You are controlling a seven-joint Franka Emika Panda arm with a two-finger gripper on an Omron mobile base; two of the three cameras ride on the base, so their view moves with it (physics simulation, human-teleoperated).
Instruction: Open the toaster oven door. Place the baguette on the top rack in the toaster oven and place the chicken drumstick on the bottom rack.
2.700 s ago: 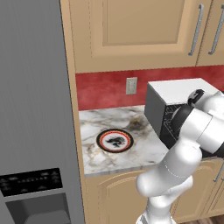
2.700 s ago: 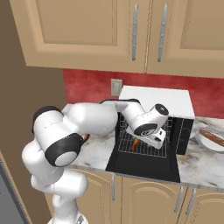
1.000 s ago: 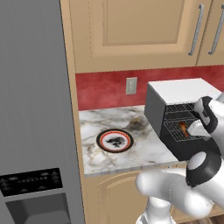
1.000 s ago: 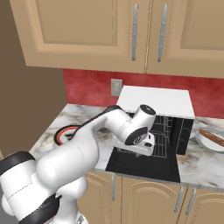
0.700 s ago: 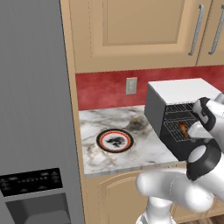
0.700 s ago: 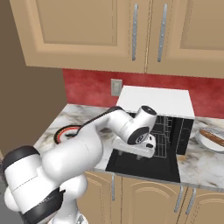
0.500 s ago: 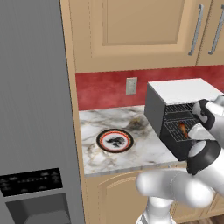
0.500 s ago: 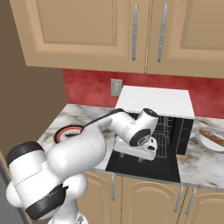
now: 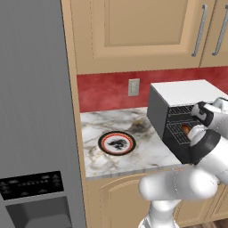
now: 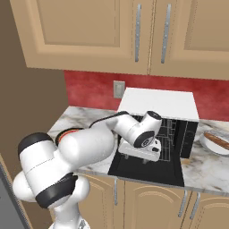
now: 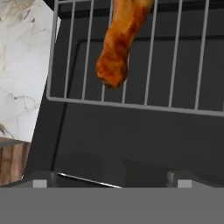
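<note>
Left base view. White box-shaped toaster oven [image 9: 178, 95] with dark open front, standing on the marbled stone counter [image 9: 107, 129]; glossy black door [image 9: 189, 153] folded down flat. Orange-brown chicken drumstick [image 9: 185, 129] glimpsed on the lower wire rack [image 9: 178, 136], pulled out in front of the opening and just ahead of the white wrist. Empty round plate with red-and-black rim [image 9: 116, 142] well off to the gripper's left. Grey refrigerator [image 9: 31, 111] farther left again.

Right base view. Two-finger gripper [image 10: 154, 147] poised over the lowered door, at the mouth of the cavity. Finger spread: cannot be told here, wrist housing in the way. Long brown baguette [image 10: 218, 142] lying on a second plate [image 10: 210, 145] well to the gripper's right, beyond the oven; top rack not yet loaded.

Hand view. Drumstick directly ahead of the gripper, narrow end nearest, resting across the bars close to the front edge of the rack. Nothing pinched between the two light grey finger tips [image 11: 41, 183], set wide apart at the lower corners.

Handling note, as judgement: drumstick placement apparently done, release complete. Best to move forward towards the oven, pushing the rack in, level, without lifting into the upper rack or snagging the front bar; then swing right for the baguette. Risk: drumstick near the rack's lip, liable to roll out if nudged.
</note>
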